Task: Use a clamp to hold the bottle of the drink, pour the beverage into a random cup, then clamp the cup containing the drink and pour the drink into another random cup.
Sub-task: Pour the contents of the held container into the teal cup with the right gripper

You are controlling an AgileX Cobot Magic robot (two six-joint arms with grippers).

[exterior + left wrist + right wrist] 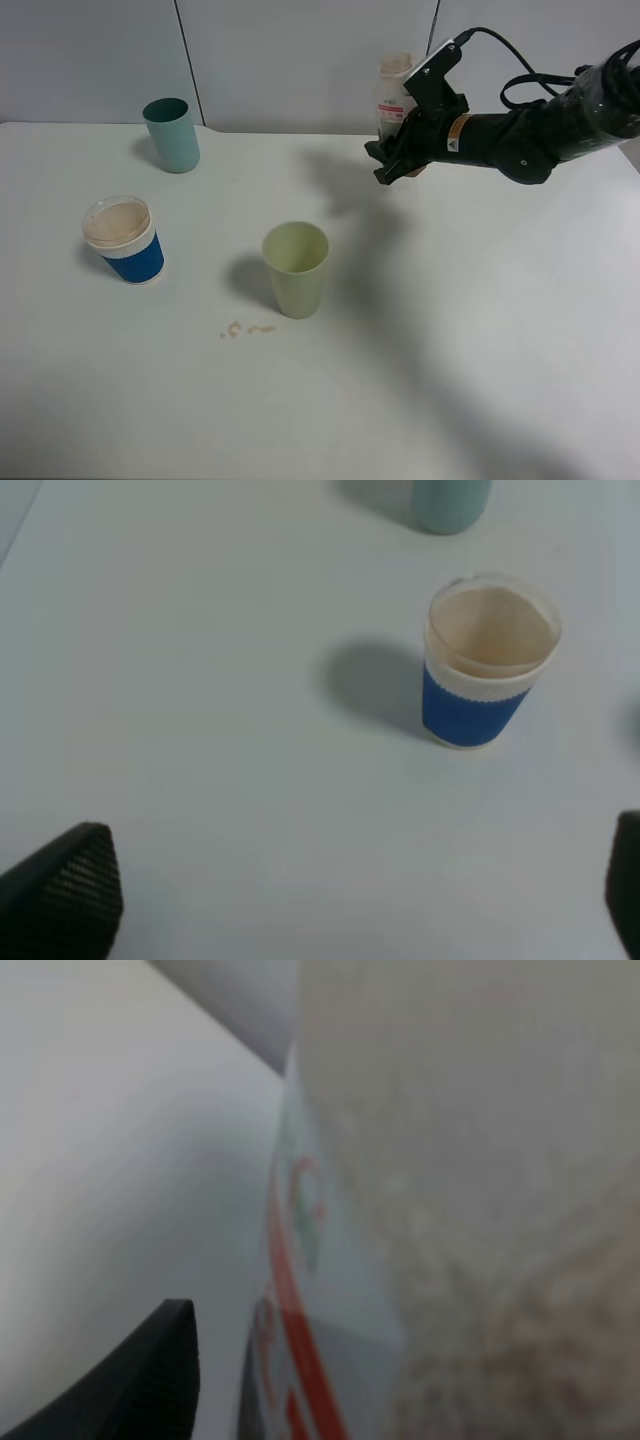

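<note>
Mostly the small clear plastic bottle (393,88) with a red-and-white label is hidden. In the high view the right pincer (397,150) is clenched on its lower half and only its brownish base shows below, so I cannot tell whether it holds any liquid. It is held upright over the far right of the table (480,330). The right wrist view is a close blur of label beside one black finger (150,1380). The left arm is out of the high view. Its wrist view shows only two black ribbed fingertips (65,890) at the frame's corners, so the left pincer (340,890) is released with nothing between its jaws. The short blue cup (128,245) with a white ribbed band and clear rim stands on the left, its inside plain tan with no drink to be seen. The plain teal-green plastic tumbler (172,135) stands behind it, cut off in the left wrist view. A pale yellow-green tumbler (296,268) stands mid-table, well apart, with small brown drops (245,328) near it. The table is plain white, and grey wall panels (300,60) with dark seams stand behind.
</note>
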